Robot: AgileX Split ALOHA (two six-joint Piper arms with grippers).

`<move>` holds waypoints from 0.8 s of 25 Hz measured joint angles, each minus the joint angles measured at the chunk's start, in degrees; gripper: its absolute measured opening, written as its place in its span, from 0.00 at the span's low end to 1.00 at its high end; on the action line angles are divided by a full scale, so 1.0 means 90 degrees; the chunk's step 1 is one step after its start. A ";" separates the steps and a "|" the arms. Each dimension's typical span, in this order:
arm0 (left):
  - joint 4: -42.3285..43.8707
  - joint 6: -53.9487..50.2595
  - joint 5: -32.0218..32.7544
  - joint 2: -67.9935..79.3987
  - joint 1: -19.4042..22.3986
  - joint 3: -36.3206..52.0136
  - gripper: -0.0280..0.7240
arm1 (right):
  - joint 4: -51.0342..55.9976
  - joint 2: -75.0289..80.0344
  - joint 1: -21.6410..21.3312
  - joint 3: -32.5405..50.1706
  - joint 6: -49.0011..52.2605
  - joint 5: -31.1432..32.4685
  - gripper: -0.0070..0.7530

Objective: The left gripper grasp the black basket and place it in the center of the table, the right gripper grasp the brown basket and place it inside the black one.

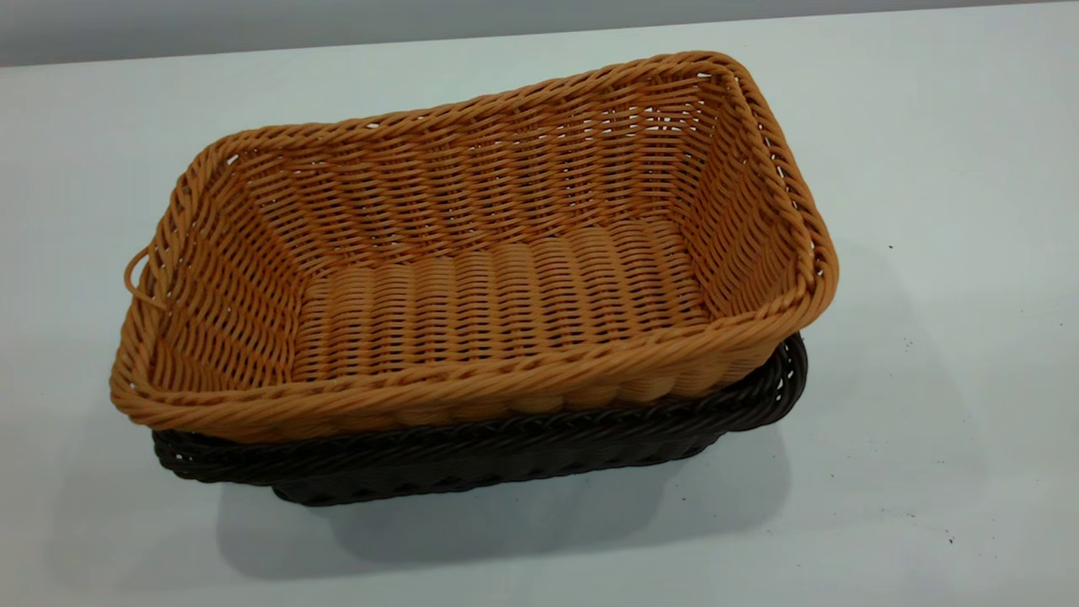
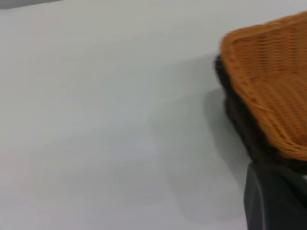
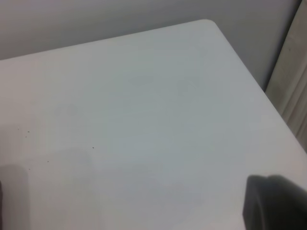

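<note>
The brown basket (image 1: 506, 287) sits nested inside the black basket (image 1: 472, 459) in the middle of the table (image 1: 927, 169). It rides a little high and tilted, with only the black rim and lower wall showing under it. Neither gripper shows in the exterior view. In the left wrist view, one corner of the brown basket (image 2: 273, 81) and the black basket (image 2: 240, 124) shows. My left gripper (image 2: 144, 223) is open and empty beside that corner, with one finger (image 2: 273, 201) at the view's edge. My right gripper (image 3: 124, 215) is open and empty over bare table, with one finger (image 3: 276, 203) showing.
The right wrist view shows a rounded table corner (image 3: 206, 23), a grey wall behind it and a pale curtain (image 3: 292, 81) beyond the edge. A few dark specks (image 1: 906, 344) dot the table right of the baskets.
</note>
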 joint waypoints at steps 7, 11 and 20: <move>0.0000 0.0000 0.0000 0.0000 0.0372 0.0000 0.04 | 0.0006 0.0000 0.0013 0.0000 0.0000 0.0000 0.02; 0.0000 0.0000 0.0000 0.0000 0.0372 0.0000 0.04 | 0.0006 0.0000 0.0013 0.0000 0.0000 0.0000 0.02; 0.0000 0.0000 0.0000 0.0000 0.0367 0.0000 0.04 | 0.0006 0.0000 0.0006 -0.0006 0.0000 0.0000 0.02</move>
